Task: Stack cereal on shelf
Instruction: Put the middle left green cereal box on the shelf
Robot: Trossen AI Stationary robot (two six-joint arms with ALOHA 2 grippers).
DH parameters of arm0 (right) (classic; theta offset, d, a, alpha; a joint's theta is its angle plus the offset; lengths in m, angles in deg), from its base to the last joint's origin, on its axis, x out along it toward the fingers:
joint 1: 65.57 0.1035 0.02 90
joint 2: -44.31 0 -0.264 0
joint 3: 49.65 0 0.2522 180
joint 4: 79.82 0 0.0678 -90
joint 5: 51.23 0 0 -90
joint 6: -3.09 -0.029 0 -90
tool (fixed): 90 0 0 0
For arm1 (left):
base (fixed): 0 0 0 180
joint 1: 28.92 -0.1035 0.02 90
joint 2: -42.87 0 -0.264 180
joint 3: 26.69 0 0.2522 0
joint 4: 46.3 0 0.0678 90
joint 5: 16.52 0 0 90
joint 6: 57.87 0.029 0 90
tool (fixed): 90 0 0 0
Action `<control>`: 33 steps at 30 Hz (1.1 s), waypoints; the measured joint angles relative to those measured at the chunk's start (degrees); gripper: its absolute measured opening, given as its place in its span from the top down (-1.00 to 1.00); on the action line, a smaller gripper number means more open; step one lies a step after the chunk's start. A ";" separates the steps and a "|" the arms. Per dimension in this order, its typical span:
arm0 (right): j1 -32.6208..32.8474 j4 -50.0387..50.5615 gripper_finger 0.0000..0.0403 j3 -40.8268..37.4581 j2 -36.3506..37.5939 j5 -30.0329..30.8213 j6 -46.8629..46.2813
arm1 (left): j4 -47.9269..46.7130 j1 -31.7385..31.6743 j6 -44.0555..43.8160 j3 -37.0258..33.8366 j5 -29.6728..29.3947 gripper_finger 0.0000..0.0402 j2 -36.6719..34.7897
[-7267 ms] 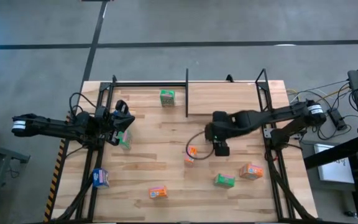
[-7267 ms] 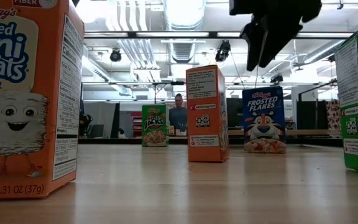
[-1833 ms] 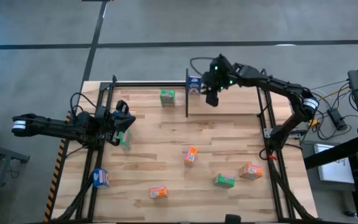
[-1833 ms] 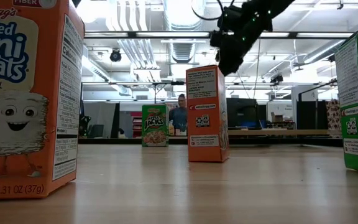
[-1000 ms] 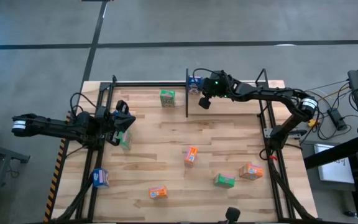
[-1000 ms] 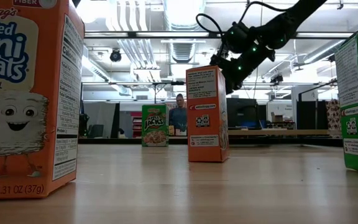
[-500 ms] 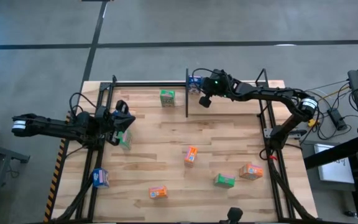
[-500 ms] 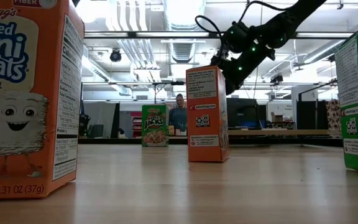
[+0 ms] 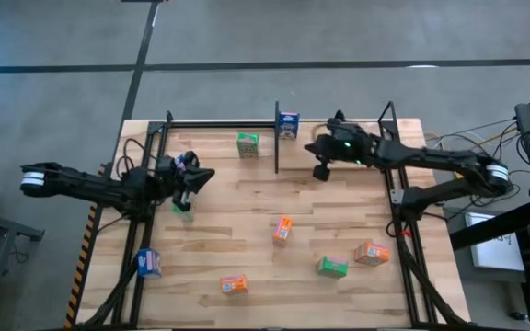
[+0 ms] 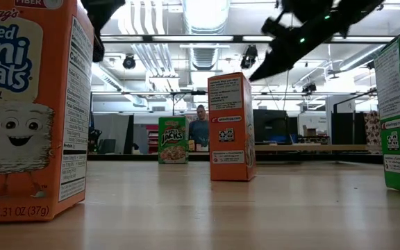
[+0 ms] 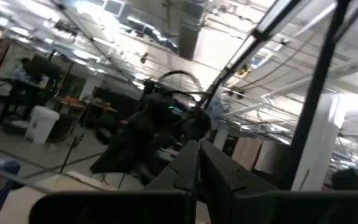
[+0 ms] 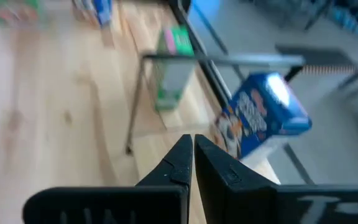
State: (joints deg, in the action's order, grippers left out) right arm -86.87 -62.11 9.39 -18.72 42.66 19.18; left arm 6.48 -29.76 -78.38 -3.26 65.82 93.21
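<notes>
Front edge of table (image 9: 265,308): orange cereal box (image 9: 234,285) stands near the middle of the front edge; blue box (image 9: 148,263) is near the front left corner; green box (image 9: 332,267) and another orange box (image 9: 372,253) are toward the front right corner, near each other.
Middle of table: one orange box (image 9: 282,230) stands alone, well apart from both arms. In the low view it is the narrow orange box (image 10: 230,127) in the centre.
Left edge: left gripper (image 9: 201,176) hangs over the table near the left edge, fingers pressed together, holding nothing. Small green box (image 9: 183,207) lies just beside it, toward the front.
Right arm: right gripper (image 9: 319,171) is above the table behind the middle, to the right of the black divider (image 9: 276,138). Its fingers (image 12: 188,163) are closed on each other and empty.
Shelf (image 9: 339,121): it runs along the back edge of the table, with thin black frame and end posts.
Cereal on shelf: blue box (image 9: 289,124) stands at the back edge, just to the right of the divider. The right wrist view shows it too (image 12: 260,121).
Back left part: green box (image 9: 247,144) stands left of the divider, near the back edge.
Room behind: a person (image 10: 199,129) is far away beyond the table.
</notes>
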 joint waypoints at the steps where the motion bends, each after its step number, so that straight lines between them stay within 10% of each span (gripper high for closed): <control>1: 0.78 -1.86 0.95 -1.62 1.84 -0.13 -0.07 | 1.55 0.00 -0.98 0.00 -0.51 1.00 1.52; 15: 2.95 -29.53 0.95 -21.26 17.91 -13.38 -6.55 | -6.47 -0.07 -12.84 14.78 6.30 1.00 13.26; 21: 2.93 -30.53 0.95 -24.74 19.52 -13.38 -5.88 | -50.65 -0.96 -18.74 27.45 6.17 1.00 9.93; 28: 2.93 -33.00 0.95 -25.06 19.33 -13.38 -5.77 | -106.30 -1.26 -20.26 49.98 -12.83 1.00 15.32; 33: 2.93 -32.99 0.95 -25.41 19.38 -13.38 -7.08 | -127.88 -0.38 -29.58 59.84 -5.93 1.00 21.29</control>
State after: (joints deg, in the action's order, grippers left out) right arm -83.94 -95.10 -16.01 0.67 29.28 12.11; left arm -121.40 -30.14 -107.96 56.58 59.89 114.51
